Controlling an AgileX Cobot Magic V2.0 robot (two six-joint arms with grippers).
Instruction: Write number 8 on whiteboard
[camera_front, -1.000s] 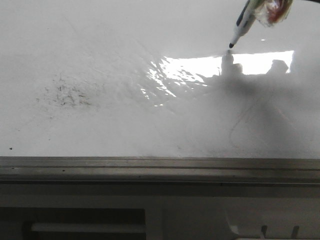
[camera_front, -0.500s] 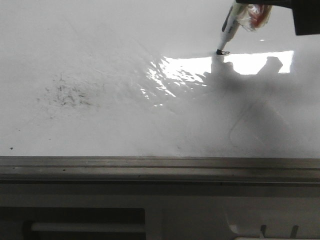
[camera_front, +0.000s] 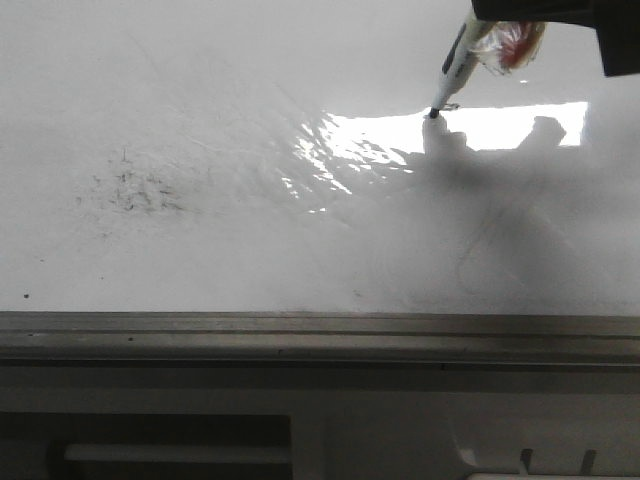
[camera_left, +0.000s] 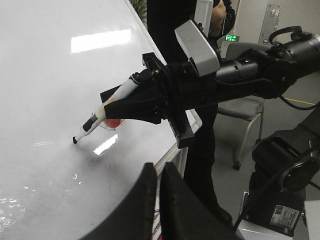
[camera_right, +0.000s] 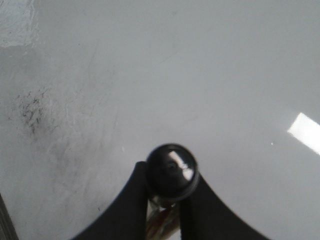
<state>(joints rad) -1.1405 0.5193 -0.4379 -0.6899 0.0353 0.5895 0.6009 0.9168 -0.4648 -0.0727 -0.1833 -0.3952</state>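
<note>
Right gripper clamps one marker; tip touches one whiteboard.

R hand clamped, angled down; L hand closed.

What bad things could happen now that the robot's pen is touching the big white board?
The marker leans steeply in the right gripper, tip on the whiteboard; pushing hard might make it slip or skid, bending the line. Only a tiny mark shows near the tip, so the ink may come out faint. The bright glare patch beside the tip could make thin strokes hard to see.
</note>
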